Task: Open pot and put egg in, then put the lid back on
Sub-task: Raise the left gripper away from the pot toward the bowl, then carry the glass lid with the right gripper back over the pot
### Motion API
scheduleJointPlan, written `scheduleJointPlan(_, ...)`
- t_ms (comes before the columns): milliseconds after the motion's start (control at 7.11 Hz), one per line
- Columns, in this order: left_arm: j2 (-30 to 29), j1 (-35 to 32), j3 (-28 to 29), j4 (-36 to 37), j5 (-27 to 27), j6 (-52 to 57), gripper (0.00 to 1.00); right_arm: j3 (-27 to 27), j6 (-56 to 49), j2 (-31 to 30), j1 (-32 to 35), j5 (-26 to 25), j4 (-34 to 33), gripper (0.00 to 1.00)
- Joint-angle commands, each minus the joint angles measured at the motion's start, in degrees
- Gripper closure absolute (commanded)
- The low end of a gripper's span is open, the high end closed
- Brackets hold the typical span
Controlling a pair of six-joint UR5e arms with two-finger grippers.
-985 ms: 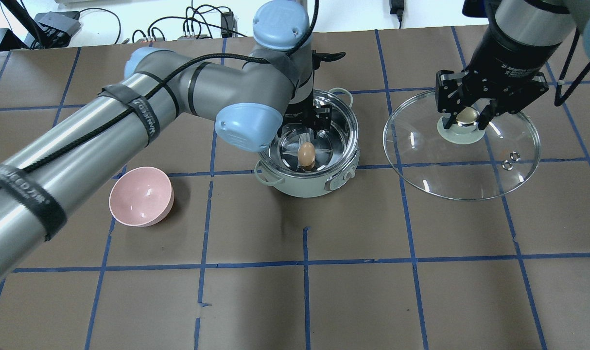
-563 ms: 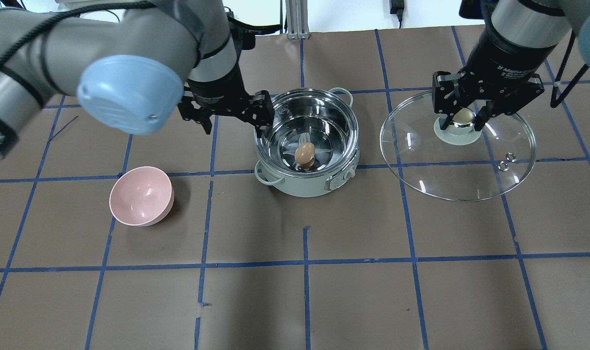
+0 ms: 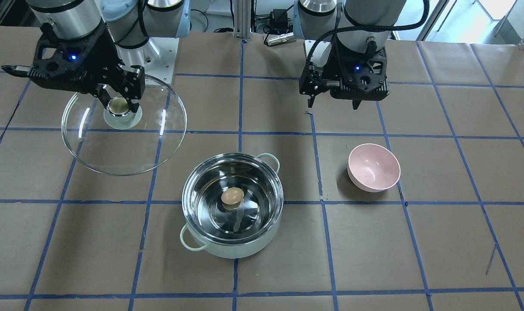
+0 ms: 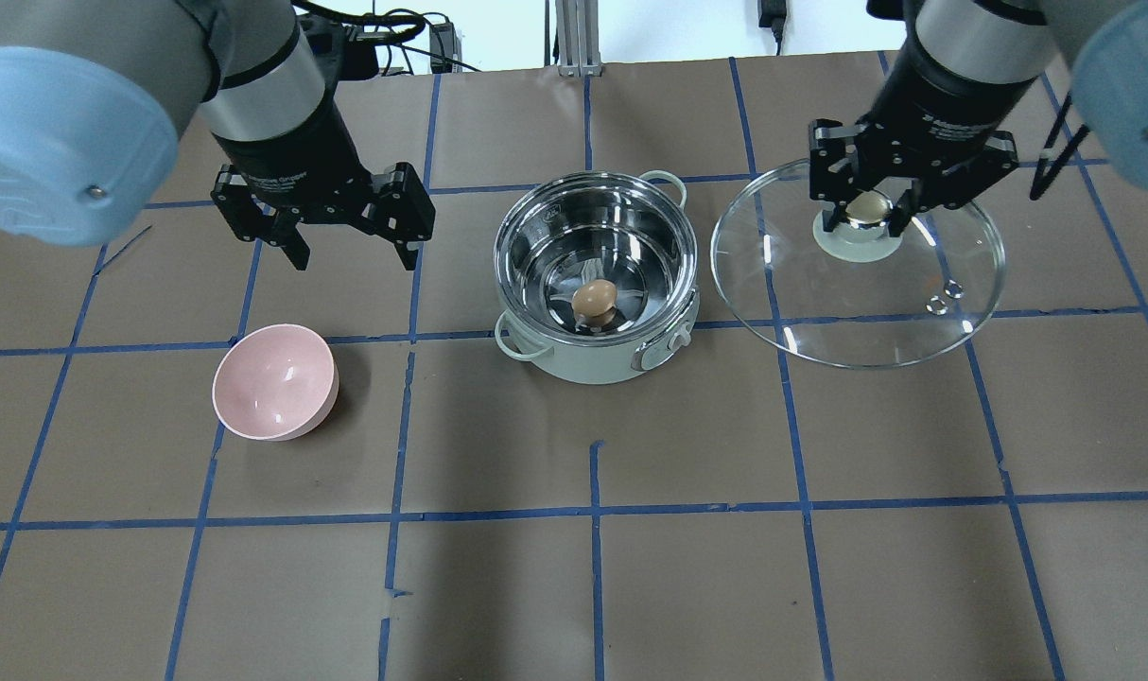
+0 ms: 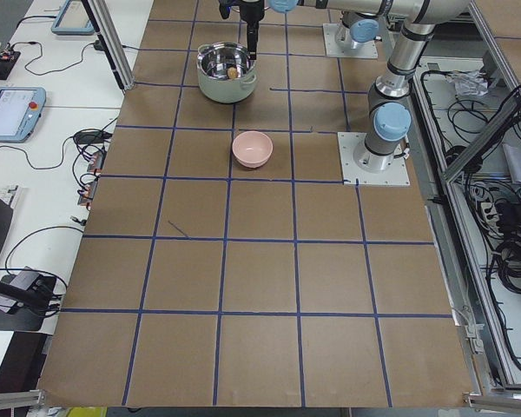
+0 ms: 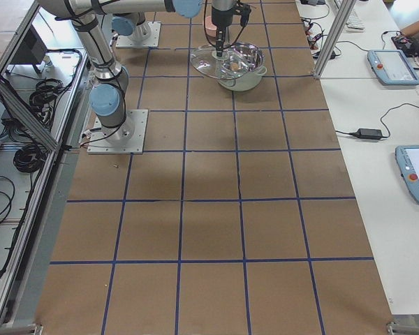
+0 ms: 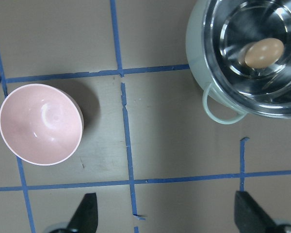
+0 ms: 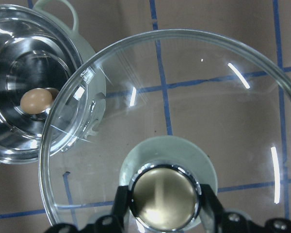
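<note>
The mint-green pot (image 4: 593,364) stands open at the table's middle, with the tan egg (image 4: 594,298) lying on its steel bottom. My right gripper (image 4: 865,216) is shut on the beige knob (image 8: 164,196) of the glass lid (image 4: 858,303) and holds the lid just right of the pot, its edge close to the pot's rim. My left gripper (image 4: 352,248) is open and empty, left of the pot and behind the pink bowl. In the front-facing view the egg (image 3: 232,196) lies in the pot (image 3: 232,248), with the lid (image 3: 124,151) at the left.
An empty pink bowl (image 4: 274,381) sits upright left of the pot, and it also shows in the left wrist view (image 7: 40,124). The table is brown paper with a grid of blue tape. Cables lie beyond the far edge.
My left gripper has pulled out of the pot and moved left, leaving the egg inside. My right gripper has carried the lid left, toward the pot.
</note>
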Motion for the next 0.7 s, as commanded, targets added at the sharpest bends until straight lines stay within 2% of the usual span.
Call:
scheduleJointPlan(0,0.88,1.78,0.75,-0.06,0.13,2.61,0.00,-4.76,12.80,9.24,10.08,-0.13,-7.55,0.74)
scheduleJointPlan(141,1.24,1.43,0.23,-0.06,0.31,2.61,0.00,-7.22,16.26,11.55,12.13,0.04,-8.36,0.74)
scheduleJointPlan(563,1.51,1.34,0.22,0.03,0.31,1.82,0.00,-7.51,18.05,12.10,13.46,0.22,-8.72,0.74)
